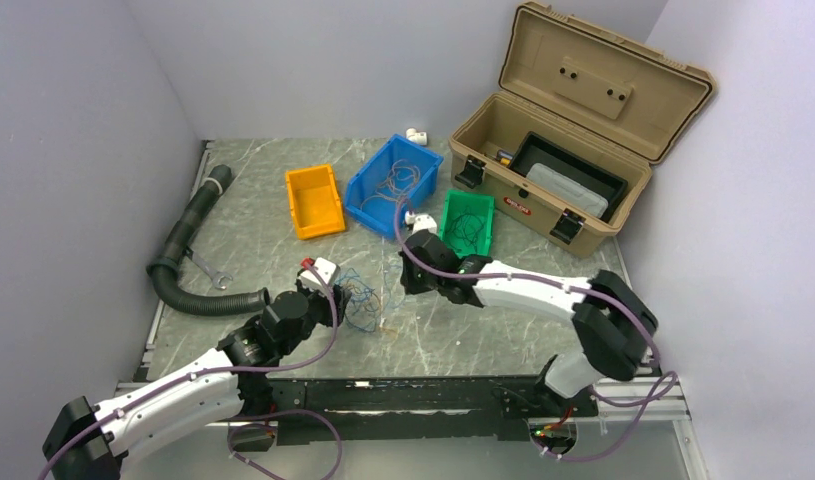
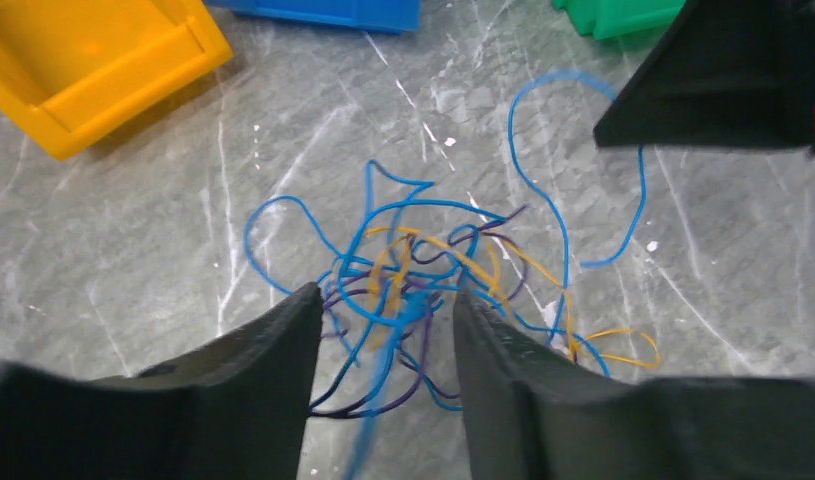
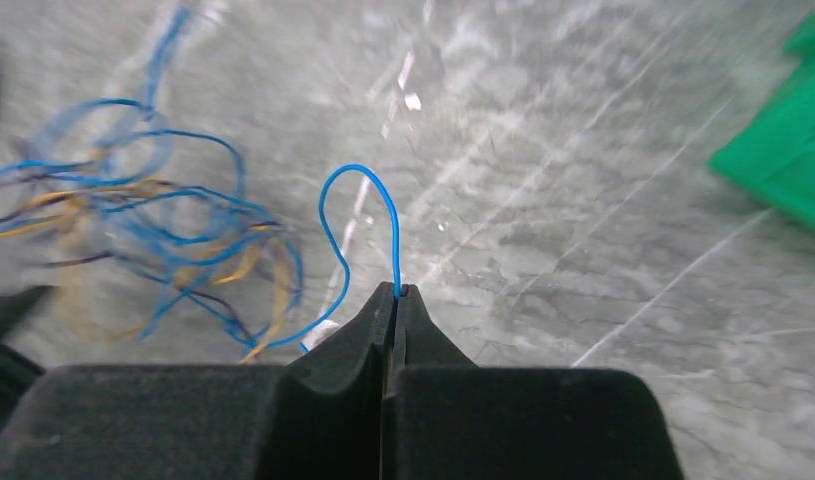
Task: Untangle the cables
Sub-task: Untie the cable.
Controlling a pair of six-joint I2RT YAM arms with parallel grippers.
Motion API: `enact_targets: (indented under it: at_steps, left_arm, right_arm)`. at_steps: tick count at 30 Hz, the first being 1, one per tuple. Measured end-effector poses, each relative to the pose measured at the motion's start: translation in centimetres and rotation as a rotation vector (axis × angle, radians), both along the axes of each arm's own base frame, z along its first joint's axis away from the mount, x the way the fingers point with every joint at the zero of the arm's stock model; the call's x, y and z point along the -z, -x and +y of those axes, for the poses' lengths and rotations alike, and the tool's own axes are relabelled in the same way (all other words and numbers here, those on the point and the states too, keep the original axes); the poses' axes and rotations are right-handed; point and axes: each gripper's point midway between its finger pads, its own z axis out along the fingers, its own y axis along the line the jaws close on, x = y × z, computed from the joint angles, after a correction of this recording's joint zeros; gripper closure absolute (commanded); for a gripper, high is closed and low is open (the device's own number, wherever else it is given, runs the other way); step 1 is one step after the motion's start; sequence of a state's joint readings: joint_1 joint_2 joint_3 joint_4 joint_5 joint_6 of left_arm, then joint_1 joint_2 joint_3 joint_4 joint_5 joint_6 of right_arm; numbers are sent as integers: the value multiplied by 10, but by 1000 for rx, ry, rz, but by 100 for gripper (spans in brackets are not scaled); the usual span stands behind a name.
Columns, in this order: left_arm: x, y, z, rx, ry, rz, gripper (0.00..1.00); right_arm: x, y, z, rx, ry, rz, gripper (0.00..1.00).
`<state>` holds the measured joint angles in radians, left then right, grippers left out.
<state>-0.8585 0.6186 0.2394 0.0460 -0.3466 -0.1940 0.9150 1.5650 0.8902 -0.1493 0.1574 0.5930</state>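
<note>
Thin cables (image 2: 413, 275) look plastic-sheathed, slightly glossy; the table (image 2: 133, 250) is smooth, veined, stone-like; the yellow bin (image 2: 83, 60) smooth plastic.

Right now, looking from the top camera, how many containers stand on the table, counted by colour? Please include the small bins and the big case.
Orange bin: 1
Blue bin: 1
Green bin: 1
Tan tool case: 1
Total: 4
</note>
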Motion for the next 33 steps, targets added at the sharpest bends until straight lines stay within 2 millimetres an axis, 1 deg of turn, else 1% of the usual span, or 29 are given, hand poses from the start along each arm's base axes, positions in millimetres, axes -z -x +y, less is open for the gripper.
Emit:
enact_targets:
  at_steps: [2,3,5,6,7,8,9,10,12,14,17,20,22,25,27,28,29,30,32,33]
  left_arm:
    - [0,1,0,3,0,3,18]
    - [1,1,0,4,0,7,14]
    - [2,3,-1,9,0,19,10]
    - [0,4,-3,17,6,26,8]
    - [-4,4,-5,26,14,30,6]
    - [-10,5,-9,38,28,33,5]
    - [-18,5,-12,50,42,32,3]
    - [-30,5,-18,69,65,24,1]
    - [-56,5,-27,101,109,3,1]
    - [-90,6,-38,138,170,-27,1]
    - [-130,7,-49,187,234,-71,1]
    - [-156,7,-61,231,270,-98,1]
    - [-166,5,-68,254,282,-105,1]
    - [-167,0,-81,277,278,-98,1]
    - [-161,-7,-87,276,260,-89,1]
    - [-155,-12,-91,271,244,-85,2]
    - [-147,-18,-95,259,225,-74,6]
    - [-139,-24,-98,247,208,-64,13]
    - [-112,-39,-106,210,153,-27,28]
    - [-98,-46,-108,191,125,-4,34]
  right_arm:
    - [-28,-6,1,-1,-28,-58,100]
    - [-45,-9,2,-4,-48,-92,100]
    - [-78,-15,3,-6,-88,-158,100]
    - [-99,-17,4,-11,-109,-193,100]
    - [-114,-19,5,-15,-127,-220,100]
    - [-133,-21,7,-23,-144,-250,100]
    - [-147,-22,7,-29,-159,-273,100]
    - [-161,-23,8,-36,-170,-296,100]
    - [-191,-24,8,-50,-196,-345,100]
    - [-217,-24,6,-63,-214,-385,100]
    - [-250,-23,4,-79,-234,-433,100]
    - [-279,-22,4,-96,-259,-474,100]
    - [-294,-19,5,-112,-274,-490,100]
    - [-311,-16,5,-127,-296,-506,100]
    - [-321,-13,5,-137,-311,-513,100]
    - [-326,-12,5,-140,-318,-517,100]
    - [-331,-11,4,-145,-327,-521,100]
    - [-336,-9,5,-151,-335,-524,100]
    - [-345,-6,4,-157,-349,-530,100]
    - [-349,-5,2,-156,-354,-533,100]
